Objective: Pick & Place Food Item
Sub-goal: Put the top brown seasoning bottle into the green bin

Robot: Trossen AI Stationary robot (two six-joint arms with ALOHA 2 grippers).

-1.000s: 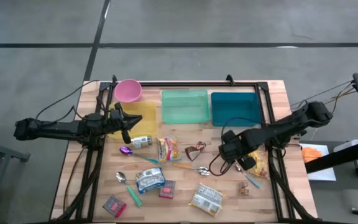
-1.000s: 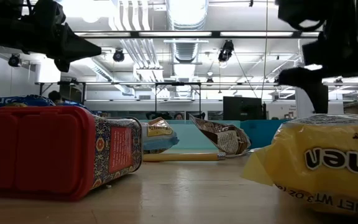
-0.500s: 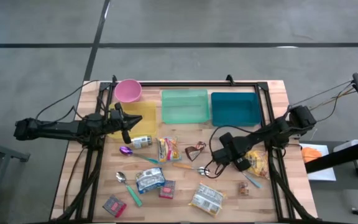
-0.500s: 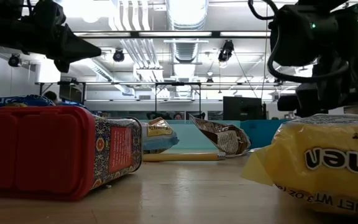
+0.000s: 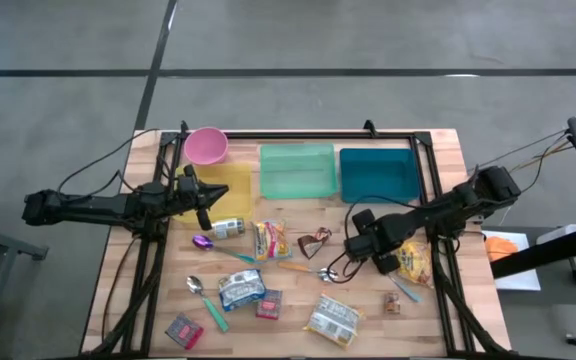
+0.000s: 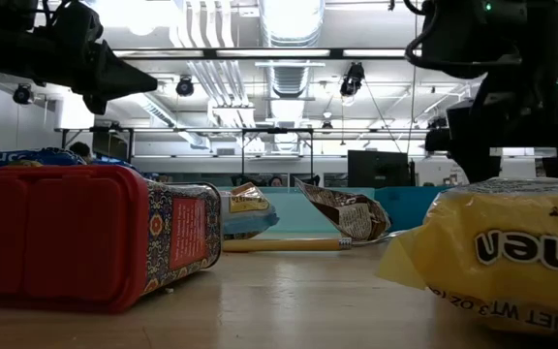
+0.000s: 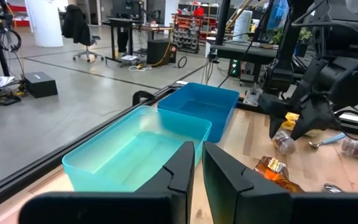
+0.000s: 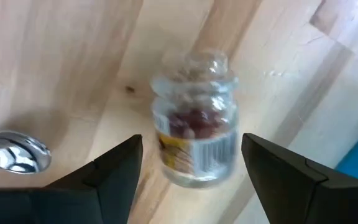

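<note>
A small clear jar (image 8: 194, 130) with dark filling lies on its side on the wooden table. My right gripper (image 8: 191, 143) points down just above it, open, one finger on either side of the jar and apart from it. In the high view this gripper (image 5: 356, 243) covers the jar; the left wrist view shows the jar (image 7: 283, 142) beneath it. My left gripper (image 5: 204, 200) waits shut, level, above the yellow bin (image 5: 230, 182).
Green bin (image 5: 296, 170), blue bin (image 5: 378, 172) and pink bowl (image 5: 206, 145) line the far edge. A yellow noodle packet (image 5: 415, 262) lies right of the right gripper, a spoon bowl (image 8: 14, 152) beside the jar. Several packets, spoons and a red box (image 6: 85, 233) lie nearer.
My right gripper has moved toward the table's left and down, rolling a little, and now stands over the jar. Its fingers have stayed open. Nothing on the table has moved.
</note>
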